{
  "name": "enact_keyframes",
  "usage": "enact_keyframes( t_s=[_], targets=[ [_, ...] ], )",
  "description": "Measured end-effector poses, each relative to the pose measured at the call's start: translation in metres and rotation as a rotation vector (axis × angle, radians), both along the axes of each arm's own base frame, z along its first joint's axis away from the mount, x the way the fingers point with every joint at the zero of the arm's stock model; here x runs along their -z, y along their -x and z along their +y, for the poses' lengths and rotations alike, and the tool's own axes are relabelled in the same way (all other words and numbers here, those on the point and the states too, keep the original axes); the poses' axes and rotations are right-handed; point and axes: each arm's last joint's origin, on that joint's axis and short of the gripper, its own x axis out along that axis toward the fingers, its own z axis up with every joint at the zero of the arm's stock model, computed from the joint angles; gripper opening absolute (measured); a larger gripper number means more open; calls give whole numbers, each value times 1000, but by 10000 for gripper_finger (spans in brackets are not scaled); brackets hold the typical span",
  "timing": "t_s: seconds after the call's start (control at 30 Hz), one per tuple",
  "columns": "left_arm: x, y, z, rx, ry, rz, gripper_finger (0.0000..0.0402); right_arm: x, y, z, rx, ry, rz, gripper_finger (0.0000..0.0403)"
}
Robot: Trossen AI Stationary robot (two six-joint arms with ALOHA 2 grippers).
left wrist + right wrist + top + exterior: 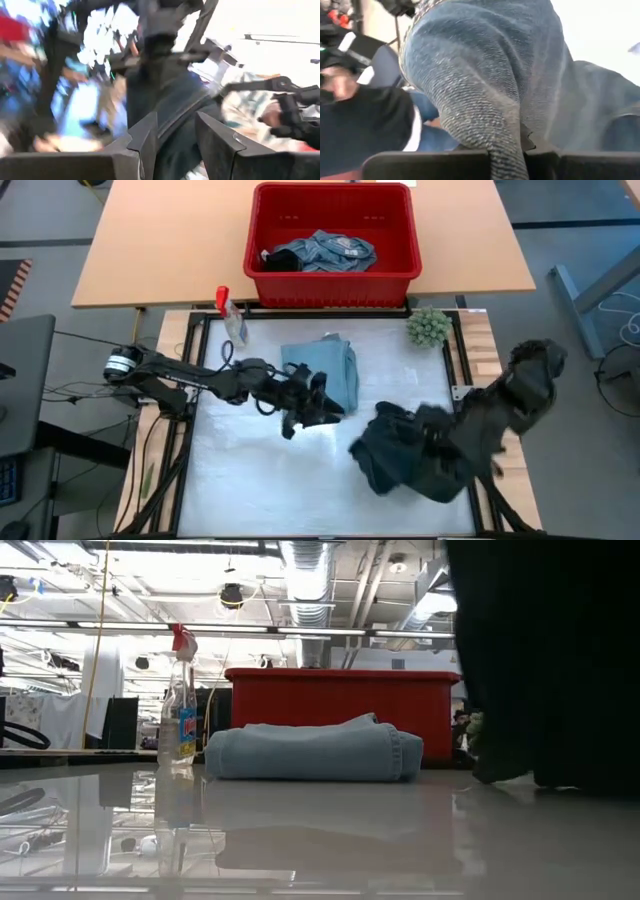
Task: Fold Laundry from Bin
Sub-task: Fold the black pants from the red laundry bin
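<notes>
— Two garments lay outside the red bin [268, 240]: we saw a folded light blue garment [330, 372] at mid-table and a dark garment [400, 450] bunched right of it. More denim laundry [322, 252] sat in the bin.

— We saw the right gripper [522, 150] pinched shut on the dark garment. The left gripper [318, 406], high above the table, stood narrowly parted, holding nothing we could make out.
</notes>
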Motion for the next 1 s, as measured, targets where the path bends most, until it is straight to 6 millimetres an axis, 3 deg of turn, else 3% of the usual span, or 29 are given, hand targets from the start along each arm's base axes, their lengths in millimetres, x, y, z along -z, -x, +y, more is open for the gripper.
enact_keyframes(
  t_s=[0.2, 0.37, 0.57, 0.7, 0.8, 1.0],
  targets=[
    [-59, 20, -11, -253, -278, -147, 138, -3, 2, -44, 20, 131, 84, 37],
    [-90, 23, -45, -370, -576, 12, 201, 2, -8, -71, 55, 215, 122, 37],
    [-80, -9, -72, -573, -887, 309, 279, 5, -24, -105, 144, 277, 131, 37],
    [-71, -20, -79, -721, -1322, 473, 289, 9, -33, -113, 82, 290, 139, 38],
    [-65, -25, -80, -844, -1556, 573, 290, 11, -35, -112, 46, 287, 145, 39],
    [-57, -23, -75, -720, -1827, 594, 291, 11, -36, -107, -8, 262, 145, 39]
  ],
)
